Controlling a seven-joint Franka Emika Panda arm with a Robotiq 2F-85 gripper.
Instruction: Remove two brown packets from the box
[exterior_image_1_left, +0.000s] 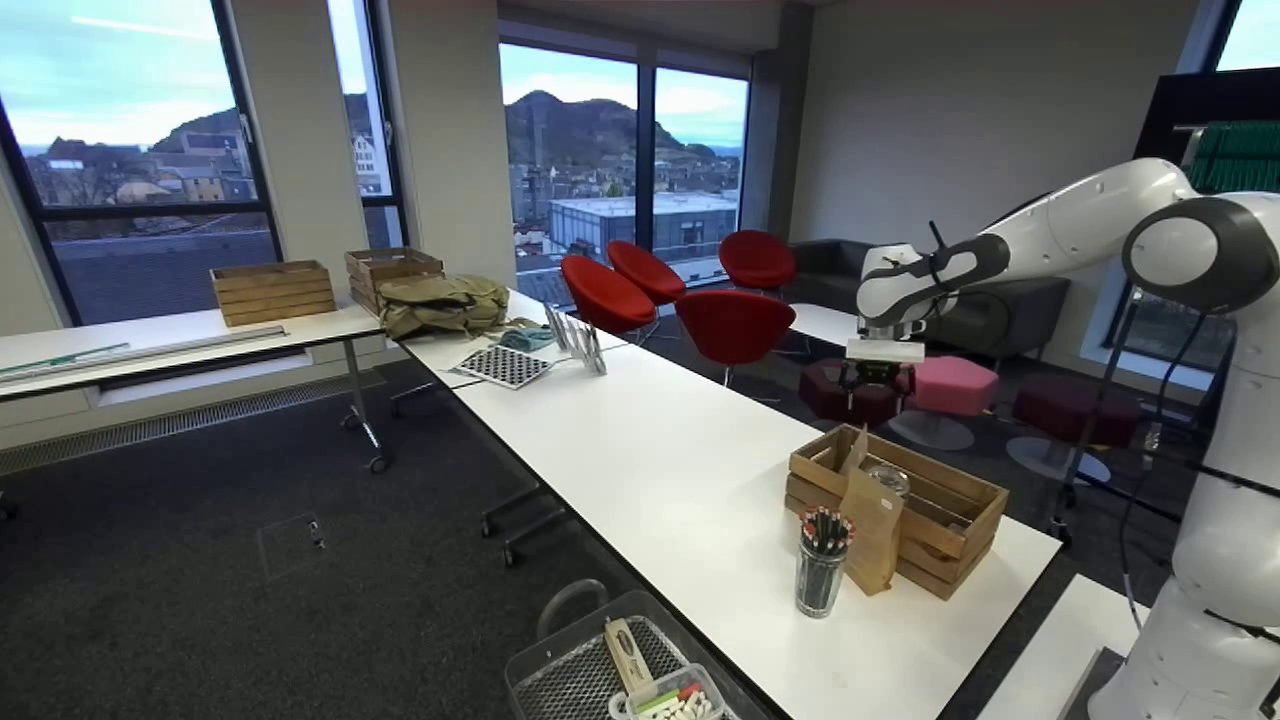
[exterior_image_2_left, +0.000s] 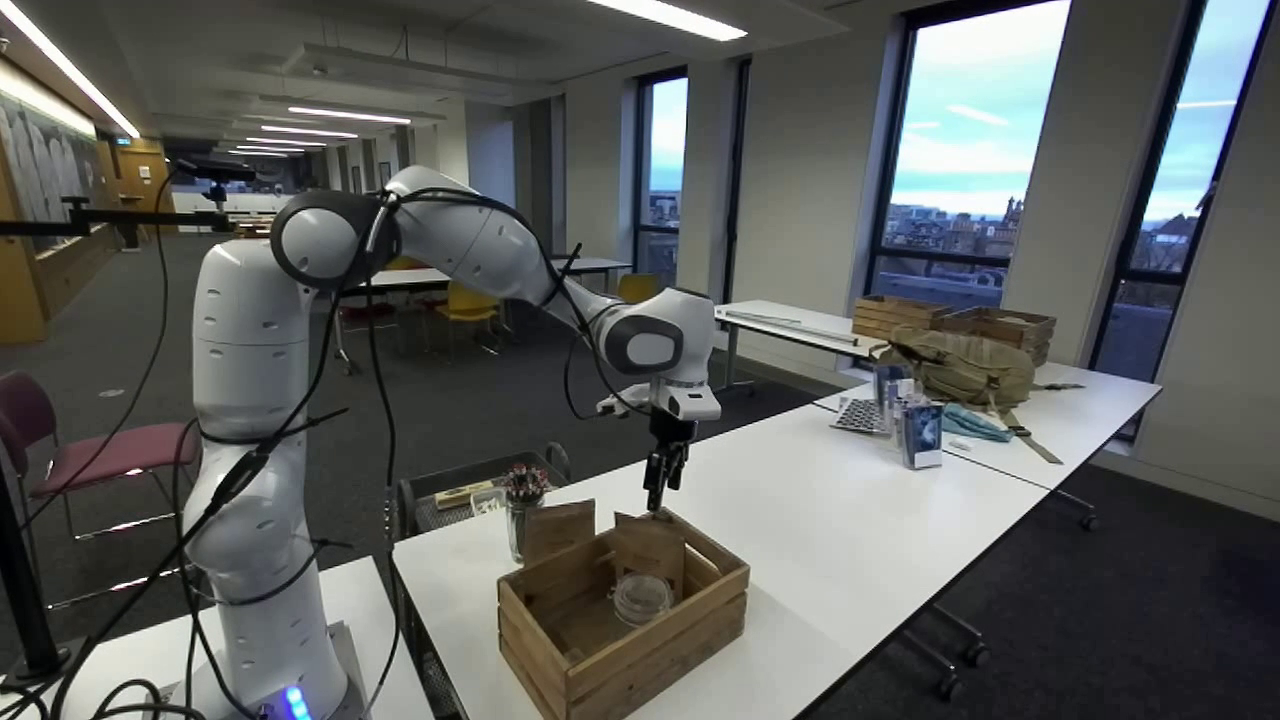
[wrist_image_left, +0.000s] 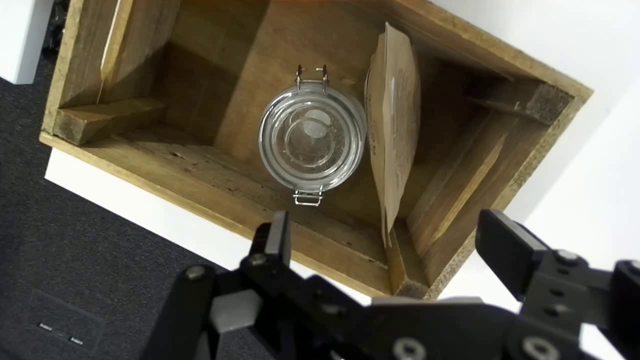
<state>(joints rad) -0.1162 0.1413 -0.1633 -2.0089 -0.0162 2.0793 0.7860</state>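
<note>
Nearest in the wrist view, the pincer (wrist_image_left: 387, 237) hangs above one end of the box (exterior_image_2_left: 660, 645), its fingers wide apart. One packet (wrist_image_left: 397, 120) stands inside, beside the jar (wrist_image_left: 312, 137); another packet (exterior_image_1_left: 872, 540) stands on the desk (exterior_image_1_left: 660, 450), just outside the box, near the pencil glass (exterior_image_1_left: 818, 580).

Claw (exterior_image_1_left: 877, 397) spread, abv crate (exterior_image_1_left: 929, 560) | brn pkt (exterior_image_1_left: 874, 530) upright on tbl (exterior_image_1_left: 640, 460), by crate | 2nd pkt (exterior_image_1_left: 857, 450) inside

In both exterior views I look down diagonally across the desk (exterior_image_1_left: 640, 440) from opposite long edges, set back; shared: box (exterior_image_2_left: 660, 650), arm (exterior_image_2_left: 245, 375). Wrist view: close, nearly straight down into box.
</note>
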